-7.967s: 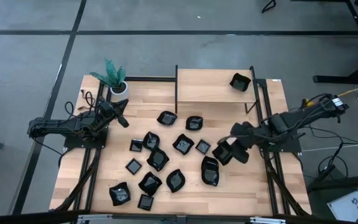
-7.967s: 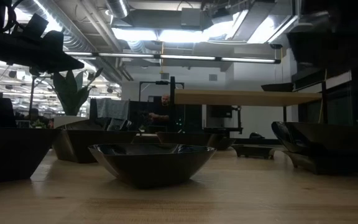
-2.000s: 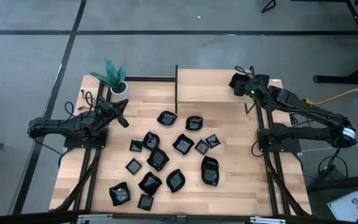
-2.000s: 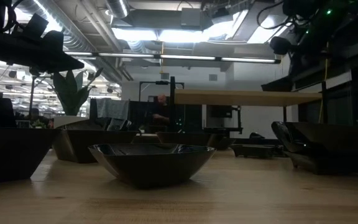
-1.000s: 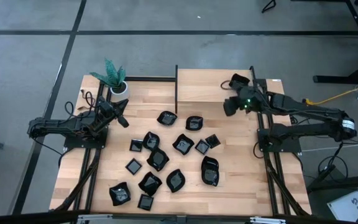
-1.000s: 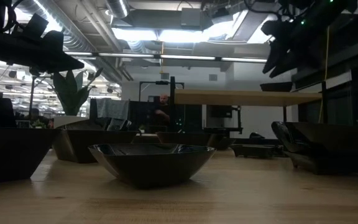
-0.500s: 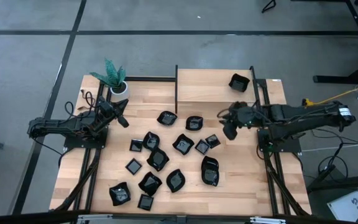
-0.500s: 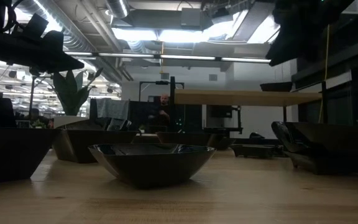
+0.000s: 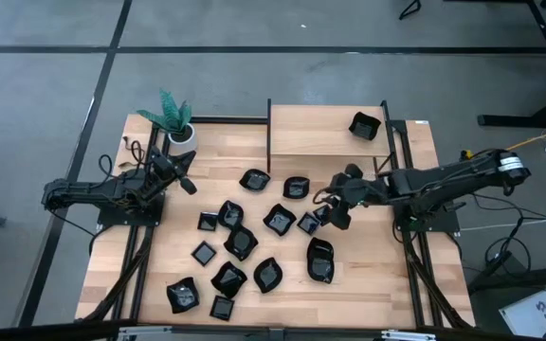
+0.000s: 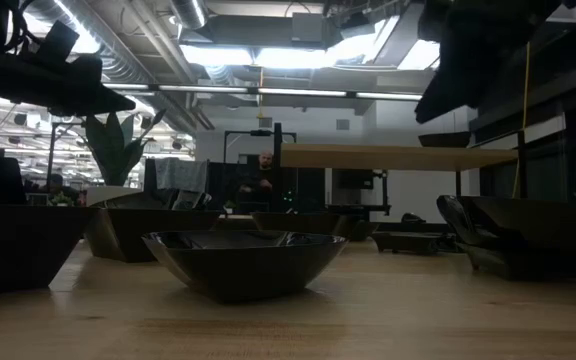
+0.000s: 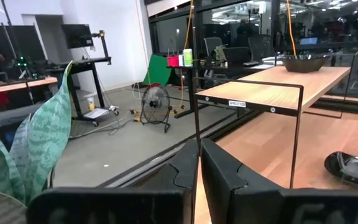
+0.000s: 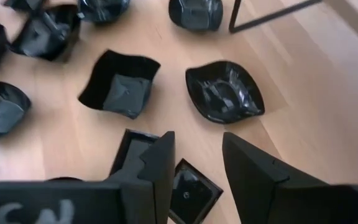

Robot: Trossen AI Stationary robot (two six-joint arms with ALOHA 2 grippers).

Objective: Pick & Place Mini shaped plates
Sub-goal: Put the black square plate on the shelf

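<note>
While glossy black mini shaped plates [image 9: 254, 237] lie scattered across the middle of the worktop [image 9: 349, 284] and one sits on the raised shelf [image 9: 316, 133], the right gripper [image 9: 335, 213] hovers above two small square ones, jaws spread and empty; the left gripper [image 9: 188, 180] waits near the plant pot [image 9: 182, 135], jaws pressed together.

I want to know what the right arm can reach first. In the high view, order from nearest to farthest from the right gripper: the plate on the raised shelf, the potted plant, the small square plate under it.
1. Small square plate, under the right gripper.
2. Plate on the raised shelf, behind it.
3. Potted plant, far left corner.
</note>
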